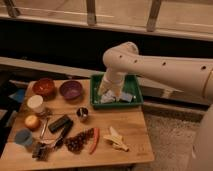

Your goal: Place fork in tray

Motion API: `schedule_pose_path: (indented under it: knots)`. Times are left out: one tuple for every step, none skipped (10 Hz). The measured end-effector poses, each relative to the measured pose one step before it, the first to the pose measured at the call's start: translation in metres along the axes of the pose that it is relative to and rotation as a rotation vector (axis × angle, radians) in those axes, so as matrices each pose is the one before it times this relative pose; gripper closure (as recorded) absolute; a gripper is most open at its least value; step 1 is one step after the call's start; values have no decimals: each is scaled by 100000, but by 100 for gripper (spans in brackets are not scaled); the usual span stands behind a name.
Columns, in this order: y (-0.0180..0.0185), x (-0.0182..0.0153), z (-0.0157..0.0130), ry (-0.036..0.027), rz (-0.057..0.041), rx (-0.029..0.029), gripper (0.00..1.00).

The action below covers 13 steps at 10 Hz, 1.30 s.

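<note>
Camera view finding: your gripper [110,94] is well above the tray [133,86], over its left half, with the arm reaching down onto it from the picture's right. You cannot tell from this angle whether the gripper is open or closed, or whether it has hold of anything. Pale items [128,97] lie in the tray just beside the gripper on its picture-right side. None of them reads as a utensil.

Fork location: the only slim, silvery piece you can make out is taken here as the fork [44,128]. It lies on the table [135,122], well apart from the gripper, off to its picture-left and nearer the camera. It is just beside the far side of the block [60,123] as seen from the gripper. This identification is tentative.

Progress, as a judgement: if that piece is the fork, none of the task is done. It is not yet grasped, lifted or carried. You have the whole sequence left: cross to the fork, close on it, bring it back and lay it in the tray.

Obstructions noted: the cup [82,114] and the block stand between gripper and fork. The purple bowl [71,90] sits near the gripper on its picture-left.
</note>
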Motion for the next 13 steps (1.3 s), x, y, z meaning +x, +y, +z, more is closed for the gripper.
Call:
schedule_pose_path:
  knots:
    - [2671, 86, 222, -776, -2908, -3078, 35]
    - [1871, -10, 151, -278, -1708, -1993, 35]
    - [1494, 325, 121, 483, -1421, -1687, 35]
    - [-500, -295, -28, -666, 250, 735, 35]
    - [-60, -39, -44, -74, 113, 32, 35]
    - [114, 59, 63, 123, -186, -16, 35]
    - [104, 55, 85, -196, 245, -315, 35]
    - [-156, -114, 186, -786, 555, 33, 35]
    - [1108, 30, 578, -590, 47, -1452, 35]
    - [1159, -92, 592, -516, -575, -792, 35]
    - [1794, -30, 905, -66, -719, -791, 35]
    - [1619, 57, 839, 405, -749, -606, 35]
    - [2468, 524, 1534, 1873, -1158, -1436, 35]
